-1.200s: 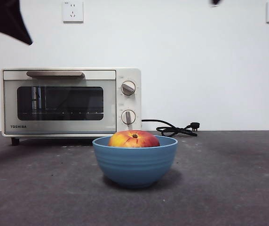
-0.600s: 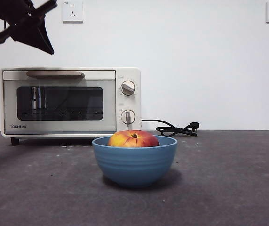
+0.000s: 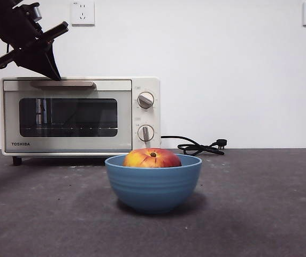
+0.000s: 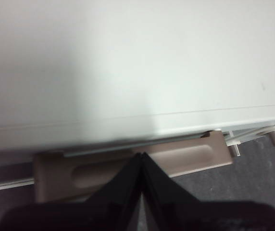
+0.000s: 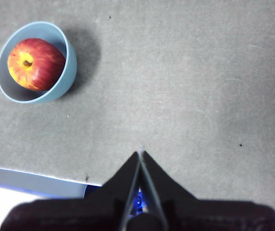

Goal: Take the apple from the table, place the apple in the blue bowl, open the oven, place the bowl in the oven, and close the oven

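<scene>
The red and yellow apple (image 3: 152,158) lies inside the blue bowl (image 3: 153,183), which stands on the dark grey table (image 3: 260,203) in front of the oven. The cream-white oven (image 3: 81,116) has its glass door closed. My left gripper (image 3: 54,74) hangs just above the left part of the tan bar handle (image 3: 62,84), jaws shut and empty; its wrist view shows the tip (image 4: 141,156) over the handle (image 4: 185,156). High above the table, my right gripper (image 5: 141,155) is shut and empty, with the bowl (image 5: 63,82) and apple (image 5: 35,64) well off to one side.
A black cord with a plug (image 3: 198,146) lies on the table to the right of the oven. Two knobs (image 3: 145,100) sit on the oven's right panel. White wall sockets (image 3: 83,12) are on the wall behind.
My left gripper has come down from the upper left corner to just above the oven handle. Bowl, apple and oven have not moved.
</scene>
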